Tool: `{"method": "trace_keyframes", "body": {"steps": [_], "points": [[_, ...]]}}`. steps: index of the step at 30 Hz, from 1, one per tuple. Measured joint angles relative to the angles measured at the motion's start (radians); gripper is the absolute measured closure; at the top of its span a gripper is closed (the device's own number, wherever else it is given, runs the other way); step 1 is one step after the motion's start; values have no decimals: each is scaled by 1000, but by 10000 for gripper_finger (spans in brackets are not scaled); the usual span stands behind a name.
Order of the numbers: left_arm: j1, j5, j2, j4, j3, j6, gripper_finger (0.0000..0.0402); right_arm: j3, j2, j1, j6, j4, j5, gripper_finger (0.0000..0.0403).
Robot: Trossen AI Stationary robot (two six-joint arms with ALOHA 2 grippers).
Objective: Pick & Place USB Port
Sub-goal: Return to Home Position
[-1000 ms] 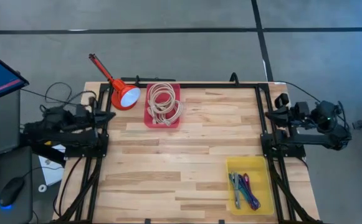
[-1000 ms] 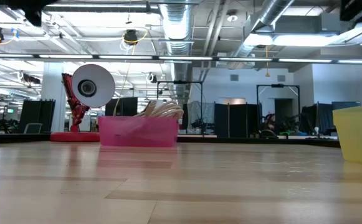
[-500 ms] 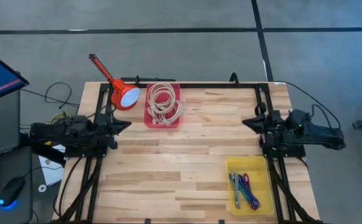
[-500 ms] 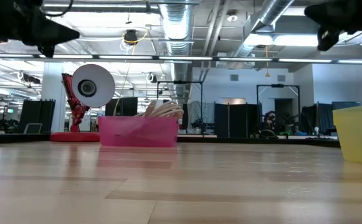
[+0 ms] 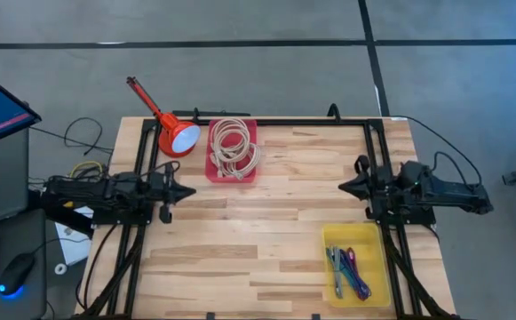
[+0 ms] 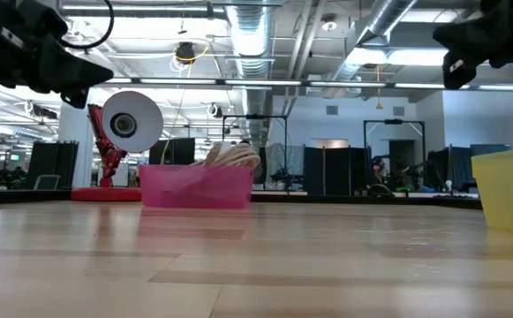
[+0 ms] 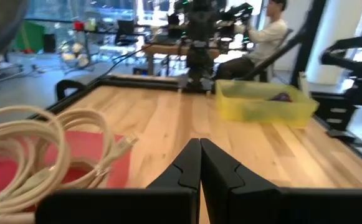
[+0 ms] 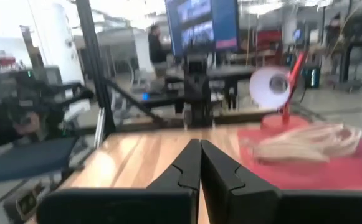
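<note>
On the near right of the wooden worktop (image 5: 275,227), a yellow bin (image 5: 355,233) holds a tangle of thin coloured cables (image 5: 351,265). They look light, limp and apt to slither, so are probably best pinched at a plug end or across a bunched loop. Midway back, the left gripper (image 5: 186,190) hangs over the left edge and the right gripper (image 5: 345,186) over the right edge. They face each other well apart, each with fingers (image 7: 184,171) pressed together on nothing. At the far side, a red bin (image 5: 215,175) cradles a coiled cream cable (image 5: 233,147), seemingly springy rather than stiff, just beside a red desk lamp (image 5: 170,132).
</note>
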Motion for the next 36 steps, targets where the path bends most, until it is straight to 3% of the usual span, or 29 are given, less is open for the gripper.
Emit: {"method": "trace_keyframes", "body": {"steps": [9, 36], "points": [[0, 114, 2, -5, -1, 44, 398, -6, 0, 0, -5, -96, -57, 403], [0, 132, 10, -11, -1, 44, 398, -114, 1, -1, -36, -14, -14, 403]]}}
